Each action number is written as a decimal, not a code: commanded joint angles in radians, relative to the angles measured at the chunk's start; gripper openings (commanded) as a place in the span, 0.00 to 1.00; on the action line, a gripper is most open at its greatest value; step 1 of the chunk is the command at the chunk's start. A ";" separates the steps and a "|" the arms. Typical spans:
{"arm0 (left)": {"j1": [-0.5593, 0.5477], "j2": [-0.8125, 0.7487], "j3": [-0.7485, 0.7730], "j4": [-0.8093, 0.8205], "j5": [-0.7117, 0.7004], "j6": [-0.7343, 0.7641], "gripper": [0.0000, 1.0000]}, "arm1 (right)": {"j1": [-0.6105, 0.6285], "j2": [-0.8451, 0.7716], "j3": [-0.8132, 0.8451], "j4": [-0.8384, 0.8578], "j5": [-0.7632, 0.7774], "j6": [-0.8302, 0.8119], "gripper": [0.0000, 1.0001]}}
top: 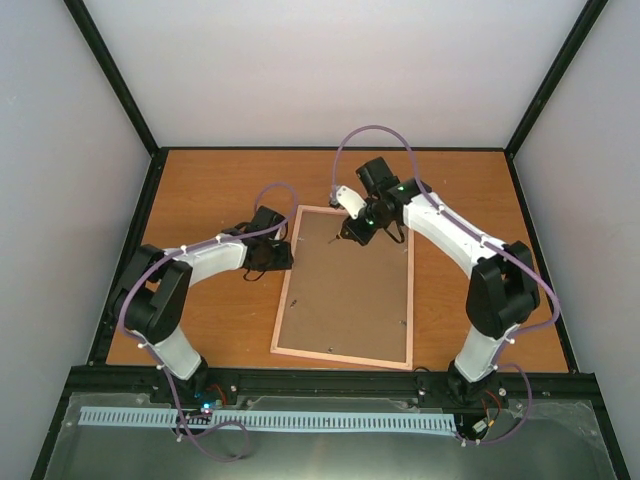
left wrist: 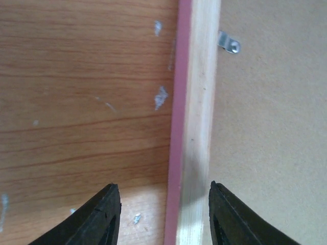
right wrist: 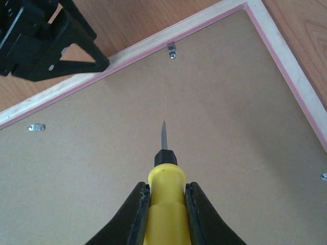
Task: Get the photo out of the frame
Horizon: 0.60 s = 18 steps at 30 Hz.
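Our right gripper (right wrist: 166, 190) clamps the yellow-handled screwdriver (right wrist: 164, 168), left gripper (left wrist: 163, 190) spread astride the pink wooden frame (left wrist: 196, 102); a tip slip could gouge the brown backing board (right wrist: 214, 127).

backing board (top: 345, 300) centre open | left end effector (left wrist: 164, 212) astride frame (left wrist: 199, 102)

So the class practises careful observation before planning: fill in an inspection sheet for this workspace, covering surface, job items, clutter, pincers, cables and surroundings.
Surface: wooden table, pale scuffs.
Job's things: pink frame face down, brown backing board held by metal clips; photo hidden.
Clutter: nothing seen.
Pincers: left pincer open astride the frame's edge; right pincer shut on a yellow screwdriver, tip over the board.
Cables: purple cables looping along both arms.
Surroundings: pale walls, black posts.
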 commanded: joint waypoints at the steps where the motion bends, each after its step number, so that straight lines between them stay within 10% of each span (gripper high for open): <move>1: 0.000 0.035 0.031 0.039 0.068 0.074 0.48 | -0.001 0.056 0.067 0.019 -0.026 -0.019 0.03; 18: 0.000 0.075 -0.019 0.084 0.112 0.075 0.28 | 0.027 0.359 0.384 -0.051 -0.121 0.064 0.03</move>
